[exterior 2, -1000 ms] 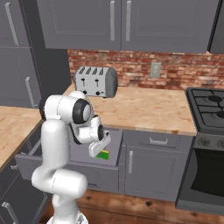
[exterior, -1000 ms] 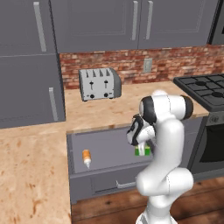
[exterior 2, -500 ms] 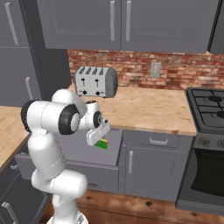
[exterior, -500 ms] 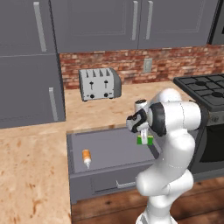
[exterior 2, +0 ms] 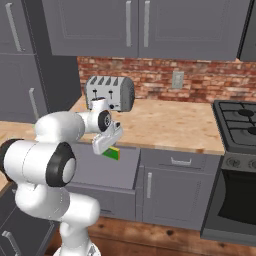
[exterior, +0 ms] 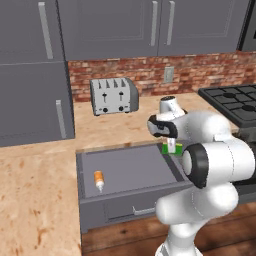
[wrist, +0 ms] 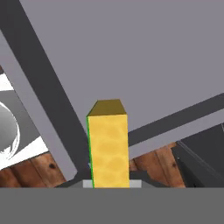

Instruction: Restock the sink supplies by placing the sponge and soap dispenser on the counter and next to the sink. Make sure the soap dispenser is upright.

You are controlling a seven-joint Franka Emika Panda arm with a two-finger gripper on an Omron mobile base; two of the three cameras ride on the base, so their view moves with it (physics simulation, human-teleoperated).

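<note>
Gripping the sponge, claw above open drawer, soap dispenser lying inside, toaster behind.

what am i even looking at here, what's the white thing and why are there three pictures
The white thing is a robot arm in a computer-drawn kitchen. Two pictures come from cameras behind it, one on its left and one on its right, so both show the same scene. The third comes from a camera on its hand, looking along the gripper.

The gripper is shut on the sponge, green with a yellow face, held above the open drawer. The soap dispenser lies on its side in that drawer. A toaster stands on the wooden counter, with a stove to the right.
</note>
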